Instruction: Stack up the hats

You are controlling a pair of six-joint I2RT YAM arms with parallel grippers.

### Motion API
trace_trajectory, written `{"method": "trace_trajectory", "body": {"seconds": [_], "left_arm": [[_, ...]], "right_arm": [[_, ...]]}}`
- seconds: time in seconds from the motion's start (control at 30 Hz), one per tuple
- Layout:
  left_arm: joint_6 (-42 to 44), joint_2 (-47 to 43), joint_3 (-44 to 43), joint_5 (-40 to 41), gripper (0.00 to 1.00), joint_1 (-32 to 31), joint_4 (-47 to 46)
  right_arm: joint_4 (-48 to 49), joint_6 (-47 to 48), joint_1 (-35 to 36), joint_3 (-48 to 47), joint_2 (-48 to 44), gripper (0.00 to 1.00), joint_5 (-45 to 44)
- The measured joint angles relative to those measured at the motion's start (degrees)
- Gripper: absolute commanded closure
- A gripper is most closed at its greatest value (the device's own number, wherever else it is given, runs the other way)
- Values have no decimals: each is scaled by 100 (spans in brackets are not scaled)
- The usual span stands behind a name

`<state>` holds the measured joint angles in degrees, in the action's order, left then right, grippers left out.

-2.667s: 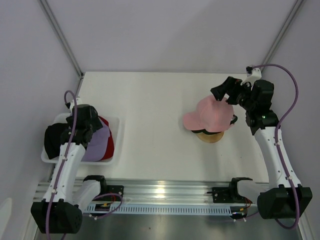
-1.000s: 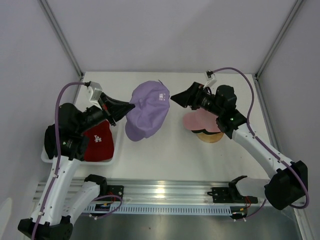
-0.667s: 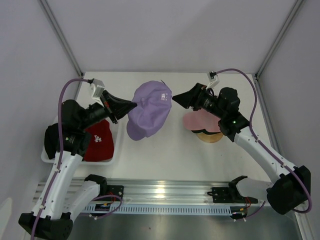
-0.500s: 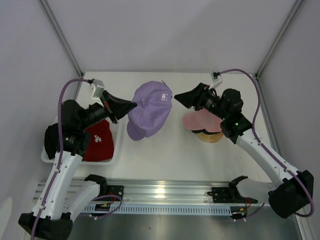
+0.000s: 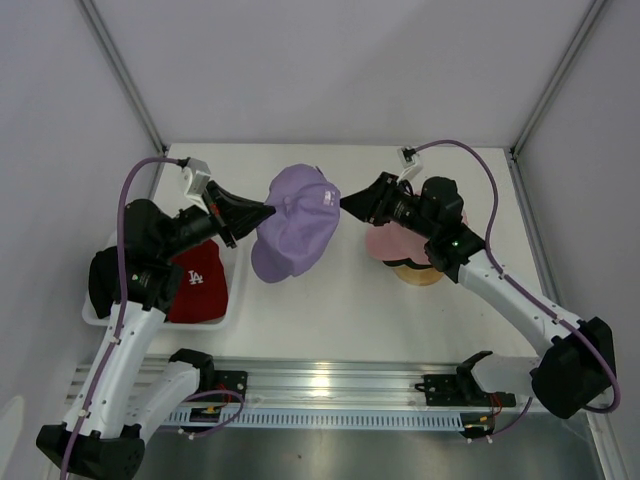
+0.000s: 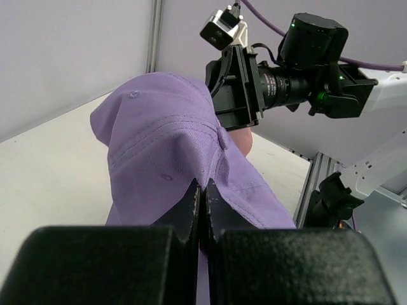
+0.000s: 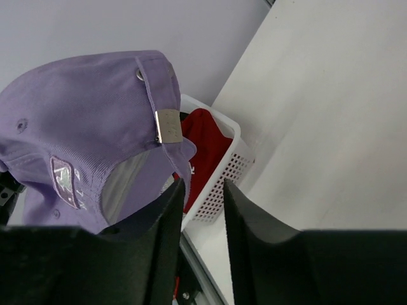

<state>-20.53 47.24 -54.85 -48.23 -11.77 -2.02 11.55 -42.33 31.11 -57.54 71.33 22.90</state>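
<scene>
A lavender hat [image 5: 295,225] hangs in the air over the middle of the table. My left gripper [image 5: 268,210] is shut on a fold of its crown fabric [image 6: 165,152], the fingertips [image 6: 203,184] pinched tight together. From the right, my right gripper [image 5: 343,203] reaches the hat's back edge by the metal strap buckle [image 7: 168,125]. Its jaws stand narrowly open [image 7: 203,184], the strap end beside the left finger and red hat, basket and table seen through the gap. A pink hat [image 5: 395,243] sits on the wooden stand [image 5: 420,275].
The white mesh basket [image 5: 237,270] at the left table edge holds a red hat [image 5: 200,285] and a black hat [image 5: 103,280]. In the right wrist view the basket [image 7: 232,168] and the red hat [image 7: 203,143] lie to the right of the lavender hat.
The left gripper lifted the lavender hat out of the basket to mid-table. In the last half second the right gripper closed in on the hat's back edge and its jaws narrowed.
</scene>
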Motion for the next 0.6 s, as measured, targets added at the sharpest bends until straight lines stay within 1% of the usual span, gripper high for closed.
{"method": "trace_trajectory", "body": {"seconds": [0.03, 0.1, 0.13, 0.17, 0.2, 0.27, 0.33, 0.43, 0.47, 0.5, 0.53, 0.6], "left_arm": [[0, 2, 0, 0, 99, 0, 0], [2, 13, 0, 2, 99, 0, 0], [7, 26, 0, 2, 99, 0, 2], [9, 46, 0, 4, 99, 0, 2], [9, 74, 0, 4, 99, 0, 7], [15, 118, 0, 11, 99, 0, 13], [24, 157, 2, 26, 99, -2, 44], [26, 192, 7, 39, 99, -2, 46], [26, 205, 7, 42, 99, -2, 46], [24, 225, 7, 42, 99, -2, 42], [22, 245, 7, 44, 99, -2, 42], [17, 278, 7, 46, 99, -2, 37]], "right_arm": [[-17, 20, 4, -2, 9, 74, -13], [-22, 35, 4, -7, 9, 77, -79], [-13, 37, 4, -17, 9, 76, -107], [-7, 35, 4, -28, 7, 72, -133], [-4, 35, 4, -35, 2, 58, -153], [13, 24, 4, -37, -13, 50, -162], [37, 24, 4, -46, -28, 45, -160], [103, -15, 7, -46, -42, 45, -118], [125, -33, 7, -46, -42, 47, -103], [136, -39, 17, -46, -42, 53, -101], [146, -39, 28, -46, -39, 55, -101], [164, -52, 57, -50, -22, 58, -96]]}}
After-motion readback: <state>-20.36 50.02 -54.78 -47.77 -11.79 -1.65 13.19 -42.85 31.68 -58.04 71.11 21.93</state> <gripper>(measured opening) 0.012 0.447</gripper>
